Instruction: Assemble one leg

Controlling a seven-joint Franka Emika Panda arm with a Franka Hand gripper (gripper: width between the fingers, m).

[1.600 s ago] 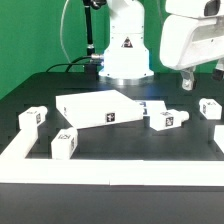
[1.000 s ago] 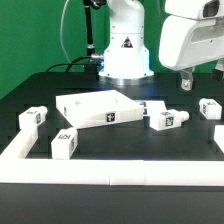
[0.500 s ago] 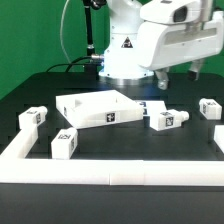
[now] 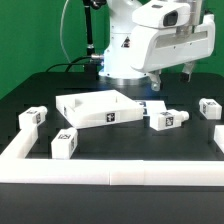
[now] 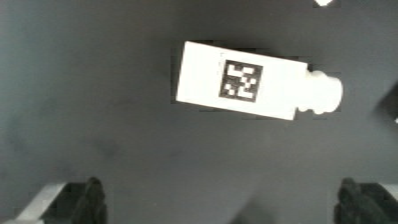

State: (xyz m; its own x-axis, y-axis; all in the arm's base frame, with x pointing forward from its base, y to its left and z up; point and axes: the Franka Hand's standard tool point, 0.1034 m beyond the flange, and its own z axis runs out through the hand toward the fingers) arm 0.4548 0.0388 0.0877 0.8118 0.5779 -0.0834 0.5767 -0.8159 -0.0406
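We see the gripper point(image 4: 175, 78) hanging high over the table point(image 4: 120, 140), with its jaws spread wide and holding nothing. In the wrist view the two fingers point(image 5: 71, 200) stand far apart at the border of the picture. The leg point(image 5: 249, 80) lies flat on the table under the camera. We judge it is the same leg point(image 4: 165, 120) that rests at the far right, well away from the panel point(image 4: 97, 107), in the exterior view.

We think several things can go wrong from here:

- The leg is not between the fingers but to one side of their line, so a straight descent would miss it or land a finger on top of it.
- The leg lies turned against the line of the fingers, so the pads may close on its corners and make it twist or slip out.
- The round peg point(image 5: 324, 92) at its end gives a poor place for holding.
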